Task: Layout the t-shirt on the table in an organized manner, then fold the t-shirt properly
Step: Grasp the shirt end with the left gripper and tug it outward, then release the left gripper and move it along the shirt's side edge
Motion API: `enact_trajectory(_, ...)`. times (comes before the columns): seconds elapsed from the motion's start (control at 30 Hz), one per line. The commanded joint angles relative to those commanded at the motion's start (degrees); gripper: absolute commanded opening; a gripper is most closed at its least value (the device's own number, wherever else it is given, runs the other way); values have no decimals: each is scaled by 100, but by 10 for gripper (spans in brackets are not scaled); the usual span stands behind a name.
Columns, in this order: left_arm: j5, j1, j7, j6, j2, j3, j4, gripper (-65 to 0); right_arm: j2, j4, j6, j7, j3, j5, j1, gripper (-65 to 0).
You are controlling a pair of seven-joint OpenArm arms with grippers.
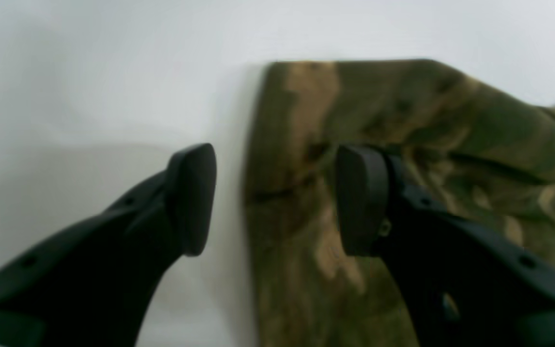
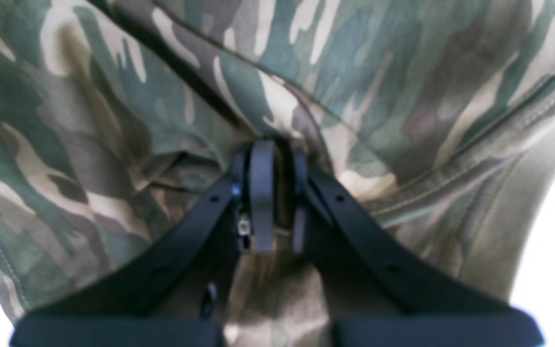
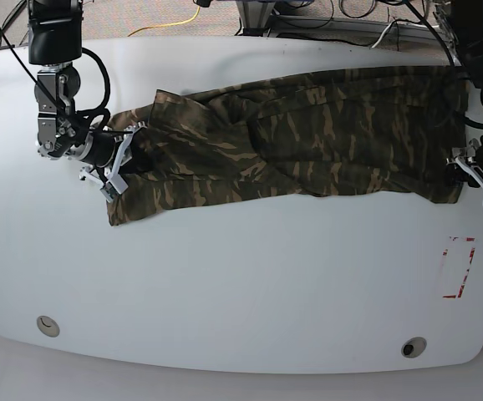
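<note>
Two pincers bracket the t-shirt (image 3: pixel 292 134) lengthwise across the tabletop (image 3: pixel 241 284): right pincer (image 2: pixel 271 197) clamps cloth, left pincer (image 1: pixel 277 197) gapes astride its edge.

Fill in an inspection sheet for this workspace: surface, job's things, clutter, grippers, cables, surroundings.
Surface: white table, two grommet holes, red tape rectangle.
Job's things: camouflage t-shirt stretched lengthwise, partly folded over, wrinkled.
Clutter: nothing seen.
Grippers: right gripper shut on the t-shirt; left gripper open, straddling the cloth's edge.
Cables: yellow cable and dark ones on the floor behind.
Surroundings: carpet, equipment legs.
</note>
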Motion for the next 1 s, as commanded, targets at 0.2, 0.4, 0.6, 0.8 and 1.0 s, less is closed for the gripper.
enact_trajectory(0.2, -9, -114, -299, 0, 9, 158, -325, -283, 0, 229, 0, -18, 0, 0, -105, -602)
enact_trajectory(0.4, -18, -114, -308, 0, 9, 158, -352, -283, 0, 299, 0, -18, 0, 0, -149, -602)
enact_trajectory(0.6, -26, -97, -308, 0, 9, 158, -316, -285, -9, 299, 0, -18, 0, 0, -149, -602)
enact_trajectory(0.8, -35, -114, -316, 0, 70, 158, -308, -456, -26, 299, 0, -18, 0, 0, -149, -602)
enact_trajectory(1.0, -35, -123, -316, 0, 105, 158, -281, -608, -26, 299, 0, -18, 0, 0, -149, -602)
